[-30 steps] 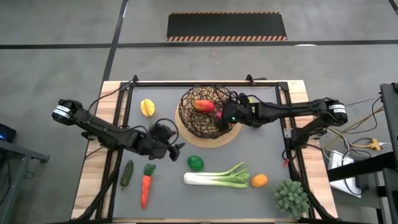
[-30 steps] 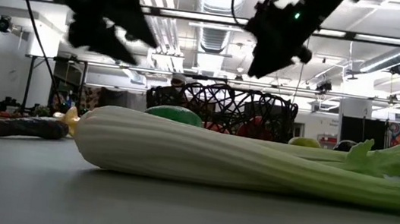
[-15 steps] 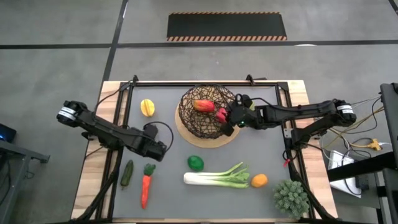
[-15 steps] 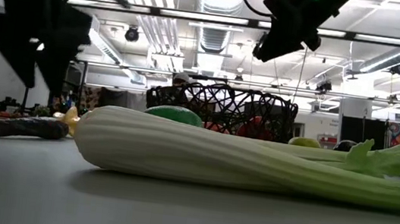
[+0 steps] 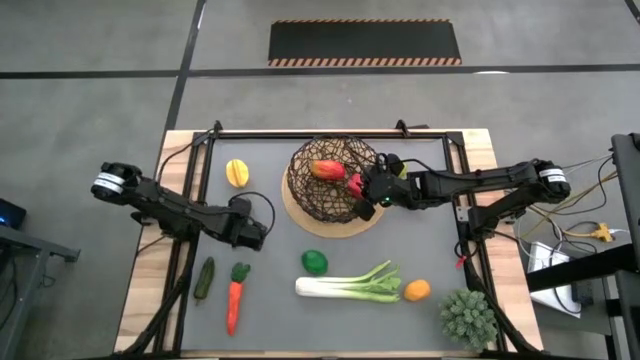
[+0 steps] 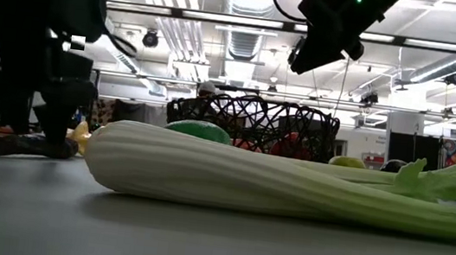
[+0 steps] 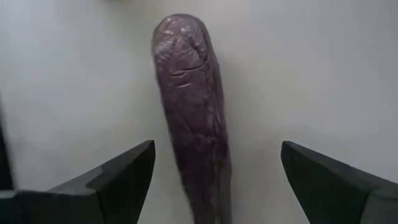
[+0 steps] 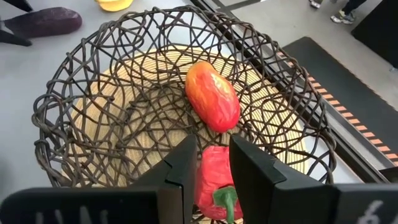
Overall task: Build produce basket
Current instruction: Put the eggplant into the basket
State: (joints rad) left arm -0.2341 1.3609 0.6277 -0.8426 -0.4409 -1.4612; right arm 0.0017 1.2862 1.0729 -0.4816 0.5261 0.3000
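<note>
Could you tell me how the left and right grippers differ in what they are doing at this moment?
The left gripper is open, its fingers either side of the dark eggplant lying on the table, while the right gripper is empty above a red pepper in the basket. The left gripper is low near the table; the right gripper hangs higher, above the basket's rim. Both point down at produce.

The dark woven basket [image 5: 335, 180] holds two red-orange pieces; the remaining produce [image 5: 347, 286] lies scattered on the mat.
</note>
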